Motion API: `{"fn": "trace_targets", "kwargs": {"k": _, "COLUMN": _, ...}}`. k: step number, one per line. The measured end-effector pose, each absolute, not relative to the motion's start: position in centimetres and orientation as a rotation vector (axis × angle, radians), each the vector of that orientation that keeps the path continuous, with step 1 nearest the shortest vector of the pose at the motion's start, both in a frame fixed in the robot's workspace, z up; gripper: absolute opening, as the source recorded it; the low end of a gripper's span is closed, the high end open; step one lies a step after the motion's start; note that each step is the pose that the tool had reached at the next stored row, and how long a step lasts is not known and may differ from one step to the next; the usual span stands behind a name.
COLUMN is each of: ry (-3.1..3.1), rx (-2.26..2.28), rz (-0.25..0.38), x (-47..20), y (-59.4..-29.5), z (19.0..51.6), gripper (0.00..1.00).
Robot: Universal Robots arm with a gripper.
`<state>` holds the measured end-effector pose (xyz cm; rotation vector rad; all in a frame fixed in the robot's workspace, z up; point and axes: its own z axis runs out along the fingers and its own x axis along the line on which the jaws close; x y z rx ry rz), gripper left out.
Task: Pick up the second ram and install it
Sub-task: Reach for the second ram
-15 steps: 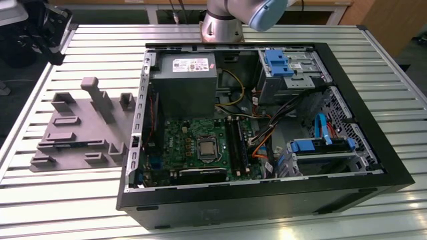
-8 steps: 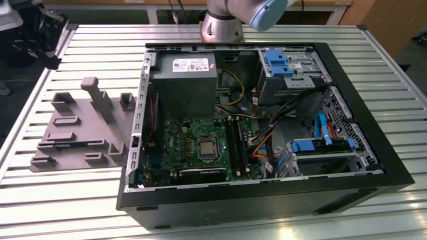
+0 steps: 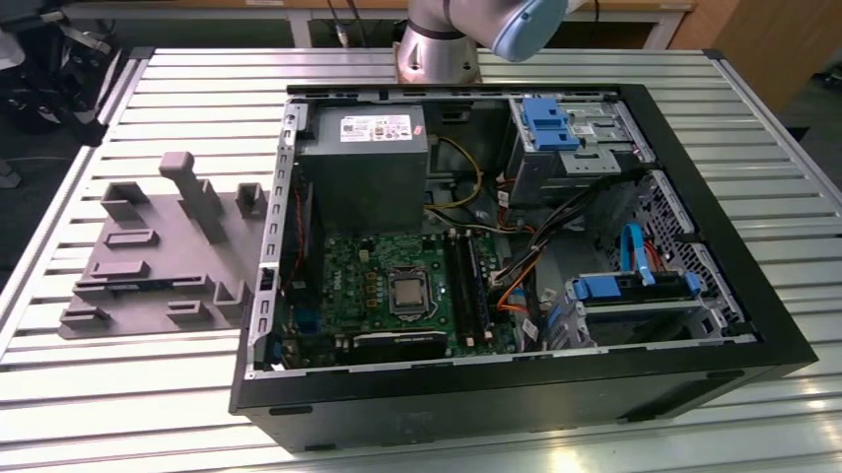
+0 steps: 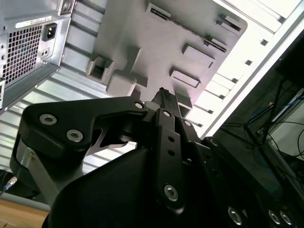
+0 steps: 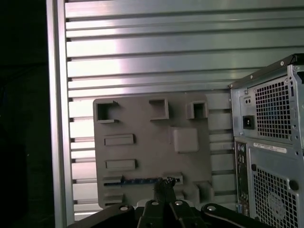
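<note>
The second ram (image 5: 141, 180) stood on its long edge in a slot of the grey fixture (image 5: 152, 142) on the slatted tabletop (image 5: 142, 57), beside the open computer case (image 3: 500, 399). The jaws were closed on nothing, and their fingertips (image 5: 164, 186) hung clear of the fixture, in line with 1 end of the ram.

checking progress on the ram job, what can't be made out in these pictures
- Thin dark blue-green ram stick, first wrist view: one end hidden behind the black gripper, so contact cannot be told.
- Grey robot arm, exterior view: cut off by the top edge.
- Long black memory slots, exterior view: too small to tell whether any is filled.
</note>
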<state>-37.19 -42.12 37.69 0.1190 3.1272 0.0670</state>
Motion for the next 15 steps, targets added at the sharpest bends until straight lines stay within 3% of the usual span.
{"fn": "trace_targets", "kwargs": {"k": 15, "ry": 3.127, "rx": 0.119, "rz": 0.067, "x": -39.1, "y": -42.7, "z": 37.6, "gripper": 0.11}}
